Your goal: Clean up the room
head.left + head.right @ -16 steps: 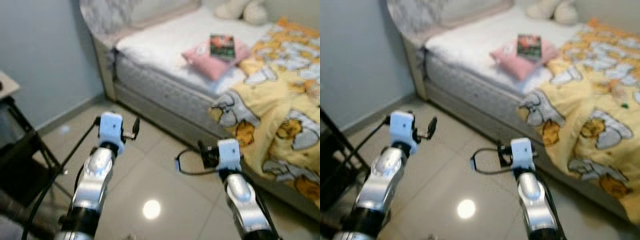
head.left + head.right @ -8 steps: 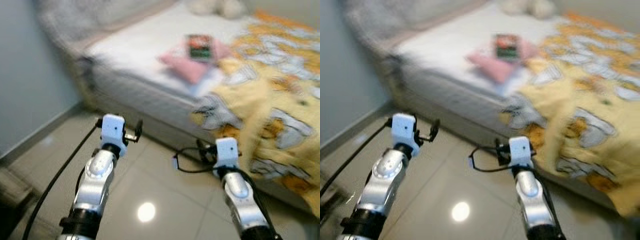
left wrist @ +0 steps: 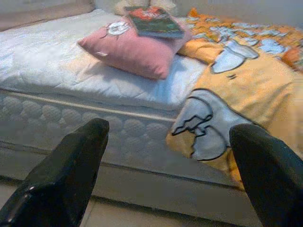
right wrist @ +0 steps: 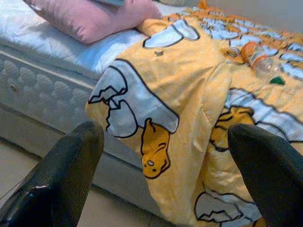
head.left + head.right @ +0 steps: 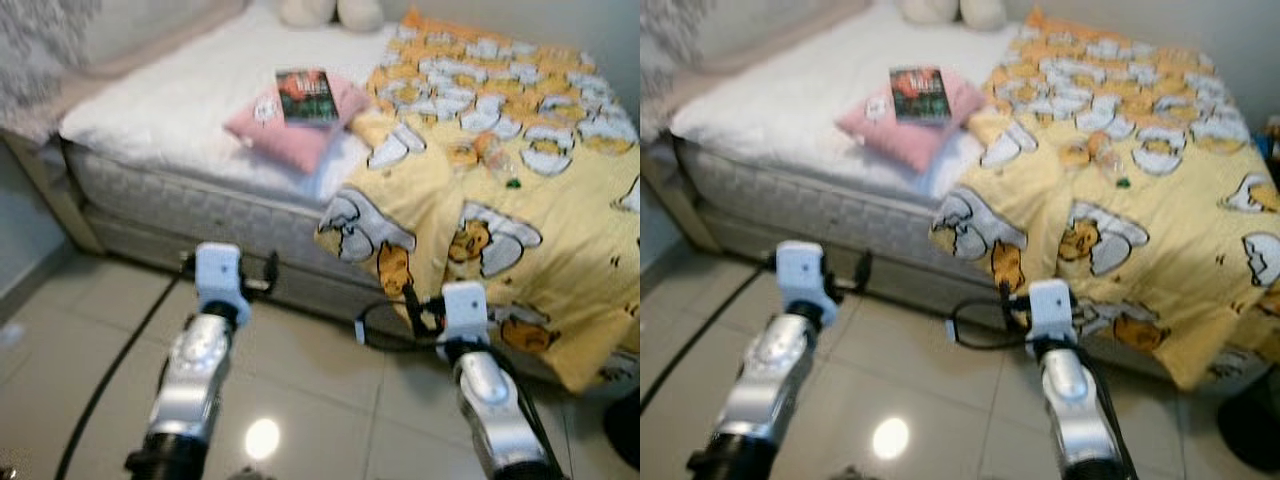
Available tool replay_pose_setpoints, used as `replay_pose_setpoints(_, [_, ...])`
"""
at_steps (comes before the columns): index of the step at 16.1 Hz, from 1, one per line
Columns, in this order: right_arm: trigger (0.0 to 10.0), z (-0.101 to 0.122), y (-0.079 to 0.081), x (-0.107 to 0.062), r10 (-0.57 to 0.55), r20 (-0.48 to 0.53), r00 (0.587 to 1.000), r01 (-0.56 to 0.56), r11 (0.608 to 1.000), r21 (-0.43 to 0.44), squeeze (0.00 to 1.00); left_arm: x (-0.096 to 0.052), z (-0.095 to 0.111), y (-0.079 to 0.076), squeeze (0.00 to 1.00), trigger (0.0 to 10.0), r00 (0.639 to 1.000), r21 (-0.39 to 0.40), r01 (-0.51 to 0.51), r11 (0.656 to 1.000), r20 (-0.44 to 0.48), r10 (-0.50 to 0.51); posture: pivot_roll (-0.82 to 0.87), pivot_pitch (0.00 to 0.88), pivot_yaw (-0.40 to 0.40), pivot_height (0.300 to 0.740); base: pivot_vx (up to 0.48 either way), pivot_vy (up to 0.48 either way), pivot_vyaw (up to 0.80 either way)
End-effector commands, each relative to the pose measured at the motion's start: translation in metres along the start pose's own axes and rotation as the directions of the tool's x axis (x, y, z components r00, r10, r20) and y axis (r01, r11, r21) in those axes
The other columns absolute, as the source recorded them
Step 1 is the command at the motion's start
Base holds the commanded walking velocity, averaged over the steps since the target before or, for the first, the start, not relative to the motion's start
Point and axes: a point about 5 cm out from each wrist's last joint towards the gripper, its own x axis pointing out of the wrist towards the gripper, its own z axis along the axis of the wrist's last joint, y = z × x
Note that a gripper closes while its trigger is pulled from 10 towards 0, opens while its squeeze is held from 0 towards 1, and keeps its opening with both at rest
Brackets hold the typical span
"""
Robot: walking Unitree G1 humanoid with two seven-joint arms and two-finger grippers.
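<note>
A bed (image 5: pixel 170 200) with a white mattress stands straight ahead. On it lies a pink pillow (image 5: pixel 290 125) with a dark book (image 5: pixel 305 83) on top. A yellow cartoon blanket (image 5: pixel 520 230) covers the bed's right part and hangs over its side. A clear plastic bottle (image 5: pixel 495 160) with a green cap lies on the blanket. My left gripper (image 3: pixel 165 175) is open in the air, facing the mattress side below the pillow. My right gripper (image 4: pixel 165 175) is open too, facing the hanging blanket edge. Both hold nothing.
Pale plush toys (image 5: pixel 330 10) sit at the head of the bed. Glossy tiled floor (image 5: pixel 300 390) lies between me and the bed. A padded headboard (image 5: pixel 40 40) rises at the left. A dark object (image 5: pixel 625 430) stands on the floor at the far right.
The whole view has swung to the right, so the bed is now in front and the black stand at the left is out of sight. Both arms have swung along with the view.
</note>
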Motion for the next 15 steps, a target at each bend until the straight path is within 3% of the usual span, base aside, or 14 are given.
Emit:
replay_pose_setpoints(1, [10.0,0.006,-0.001,0.004,0.006,0.02,1.0,-0.006,1.0,-0.005,0.0,0.002,0.004,-0.001,0.0,10.0,1.0,0.007,0.002,1.0,0.014,-0.002,0.01,0.0,-0.023,0.74,0.401,-0.259,0.0])
replay_pose_setpoints(8, [10.0,0.006,-0.002,0.006,-0.019,0.024,1.0,0.019,1.0,-0.01,0.0,0.001,0.009,0.001,0.0,10.0,0.998,0.036,0.028,0.999,0.06,-0.03,0.01,0.0,-0.004,0.74,0.402,-0.258,-0.11])
replay_pose_setpoints(9, [10.0,0.007,-0.009,0.004,-0.055,0.037,0.998,0.055,0.998,0.0,0.0,-0.008,0.011,0.011,0.0,10.0,0.996,0.005,-0.019,1.0,0.089,0.018,0.01,0.0,0.003,0.74,0.424,0.0,-0.77])
replay_pose_setpoints(12, [10.0,-0.013,-0.017,-0.023,-0.009,-0.017,1.0,0.008,0.998,-0.058,0.0,-0.039,-0.012,0.02,0.0,10.0,0.994,0.031,0.105,0.994,-0.011,-0.105,0.02,0.0,-0.009,0.74,0.452,0.0,-0.74])
replay_pose_setpoints(13, [10.0,-0.025,-0.019,-0.03,-0.014,-0.068,0.998,0.012,0.999,-0.042,0.0,-0.036,-0.012,0.021,0.0,10.0,0.995,0.043,0.094,0.995,-0.017,-0.093,0.02,0.0,-0.014,0.74,0.0,0.0,-0.69])
replay_pose_setpoints(15, [10.0,-0.018,-0.012,-0.02,-0.017,-0.046,0.999,0.015,0.999,-0.036,0.0,-0.02,0.0,0.012,0.0,10.0,0.995,0.061,0.089,0.994,0.038,-0.092,0.01,0.0,-0.014,0.74,0.0,0.0,0.0])
